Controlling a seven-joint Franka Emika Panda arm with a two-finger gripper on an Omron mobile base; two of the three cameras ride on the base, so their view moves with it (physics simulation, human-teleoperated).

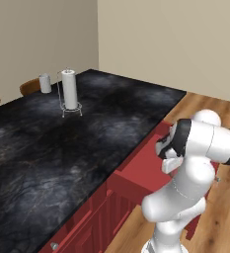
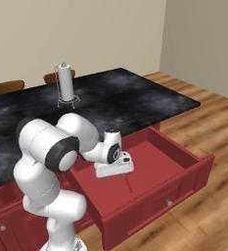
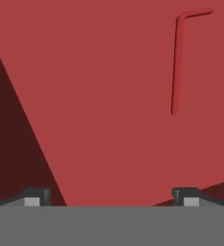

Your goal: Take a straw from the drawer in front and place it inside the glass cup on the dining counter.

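The drawer [image 2: 154,169] stands pulled well out from the red base of the dining surface [image 1: 62,143], so the opening step looks done. The pincer [image 2: 114,178] hangs over the drawer's floor, pointing down into it, with its two dark fingertips [image 3: 36,196] set wide apart and nothing between them.

The straw [image 3: 177,62] lies flat on the drawer floor, a thin dark red stick with a short bend at one end. In the hand view it sits ahead of the pincer and off toward one fingertip, not centred between the two, and well clear of both. In the right base view it shows as a faint dark line [image 2: 128,185] just beside the pincer, on the side toward the drawer front.

The glass cup [image 1: 45,83] stands upright at the far end of the black stone top, near the paper-towel roll [image 1: 69,89] on its wire stand, apart from it, with no straw in it.

By my judgement, the task is at an early stage: the pick is not yet made. Left to do are lining up over the straw, closing on it, lifting it out, carrying it to the cup and dropping it in.
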